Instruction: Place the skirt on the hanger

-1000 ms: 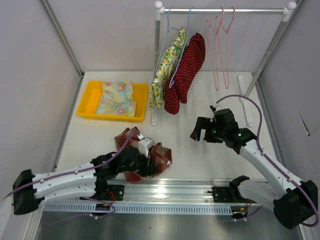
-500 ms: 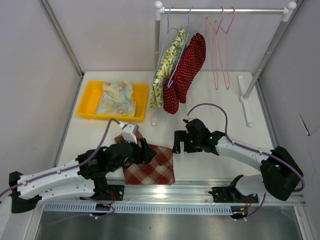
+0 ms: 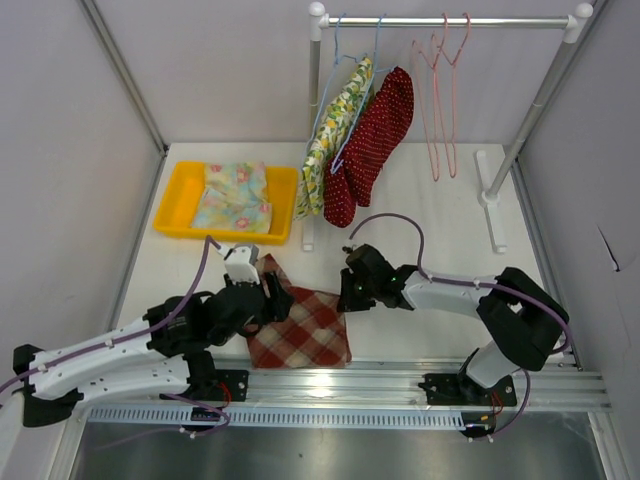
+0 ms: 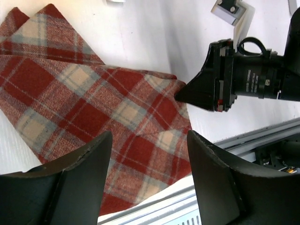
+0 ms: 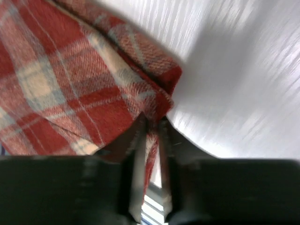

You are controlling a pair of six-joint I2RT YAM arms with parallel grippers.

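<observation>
The skirt (image 3: 305,328), red plaid wool, lies spread flat on the white table near the front rail. My left gripper (image 3: 274,297) hovers over its left upper part, open, with plaid cloth showing between the fingers (image 4: 89,173) and nothing held. My right gripper (image 3: 343,295) is shut on the skirt's upper right corner; in the right wrist view the fingertips (image 5: 140,129) pinch the folded edge of the skirt (image 5: 70,79). The left wrist view shows the skirt (image 4: 93,108) and the right gripper (image 4: 185,93) at its corner. Two empty pink hangers (image 3: 440,95) hang on the rail.
A yellow tray (image 3: 178,205) holding a floral cloth (image 3: 235,195) sits at the back left. The clothes rack (image 3: 450,20) carries a yellow floral garment (image 3: 330,140) and a red dotted one (image 3: 372,140) on blue hangers. The rack's foot (image 3: 490,200) stands at right.
My left gripper let go of the bunched skirt, which now lies flat. My right arm swung left and down to the skirt's right corner and shut on it.
</observation>
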